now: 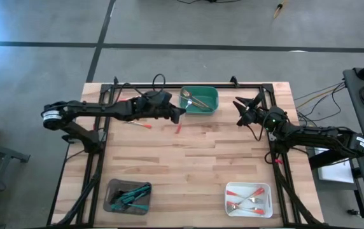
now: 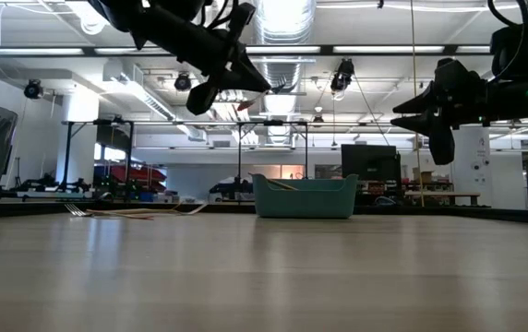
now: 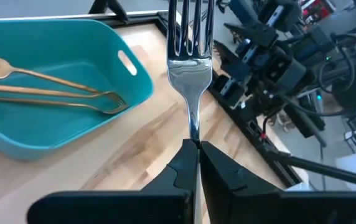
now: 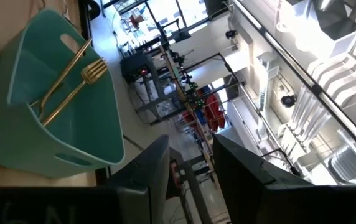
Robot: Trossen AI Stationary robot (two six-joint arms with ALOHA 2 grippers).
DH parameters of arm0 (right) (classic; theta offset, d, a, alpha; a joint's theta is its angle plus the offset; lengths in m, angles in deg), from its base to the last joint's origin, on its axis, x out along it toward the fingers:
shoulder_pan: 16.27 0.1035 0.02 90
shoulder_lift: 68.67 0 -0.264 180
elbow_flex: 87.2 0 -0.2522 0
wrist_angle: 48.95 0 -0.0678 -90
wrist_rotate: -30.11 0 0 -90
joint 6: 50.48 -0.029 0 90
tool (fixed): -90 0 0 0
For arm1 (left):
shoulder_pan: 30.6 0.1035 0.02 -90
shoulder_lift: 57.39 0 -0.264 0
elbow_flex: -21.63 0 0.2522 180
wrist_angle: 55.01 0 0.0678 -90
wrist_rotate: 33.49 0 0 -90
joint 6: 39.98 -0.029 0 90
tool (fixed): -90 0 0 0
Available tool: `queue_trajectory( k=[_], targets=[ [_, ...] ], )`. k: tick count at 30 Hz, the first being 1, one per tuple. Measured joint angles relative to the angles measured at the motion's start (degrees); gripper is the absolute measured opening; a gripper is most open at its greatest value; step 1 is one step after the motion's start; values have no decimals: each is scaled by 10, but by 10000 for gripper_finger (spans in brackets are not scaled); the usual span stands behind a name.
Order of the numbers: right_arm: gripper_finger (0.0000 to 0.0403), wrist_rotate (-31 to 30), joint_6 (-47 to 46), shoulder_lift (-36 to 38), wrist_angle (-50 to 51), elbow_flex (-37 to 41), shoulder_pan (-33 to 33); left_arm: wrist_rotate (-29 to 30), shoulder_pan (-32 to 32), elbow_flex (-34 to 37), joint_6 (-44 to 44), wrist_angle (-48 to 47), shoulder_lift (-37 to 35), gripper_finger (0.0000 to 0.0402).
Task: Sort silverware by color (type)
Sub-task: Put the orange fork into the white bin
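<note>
I'm holding a fork [image 3: 190, 68] in the left gripper [image 3: 195, 155], whose fingers are pinched tight on its neck, so the silver tines are pointing crosswise to the fingers, toward the far side of the table. In the high view the left gripper [image 1: 177, 116] is hanging above the table just beside the green tray [image 1: 199, 100], and a red-orange handle [image 1: 178, 129] is showing below it, so I'm judging this fork to be a red one. That matters: the green tray is already holding gold pieces [image 3: 47, 93], while the red-handled silverware is lying in the white tray [image 1: 249, 199] at the near right corner, well apart from where I'm holding. The fork's long axis is running across my fingers, toward the green tray. The right gripper [image 1: 245, 109] is waiting with its fingers spread and empty, past the green tray's other side. The grey tray [image 1: 128, 196] is holding the teal-handled pieces. One more red-handled piece [image 1: 139, 124] is lying on the wood under my left arm.
</note>
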Motion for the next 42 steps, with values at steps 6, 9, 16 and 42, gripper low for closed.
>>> queue_trajectory(
  k=[6, 9, 16, 42],
  targets=[
    [116, 87, -134, 0, 0, 0, 1, 8, 0, -13, 5, 2, 1, 0],
    [116, 100, -279, 1, 0, 0, 1, 10, 0, -20, 1, 0, 1, 0],
    [116, 100, -643, 0, 0, 0, 1, 18, -9, -24, -11, -1, 1, 0],
    [116, 110, -1081, 0, 19, -28, 1, 103, -27, -23, -14, -21, 3, 0]
  ],
)
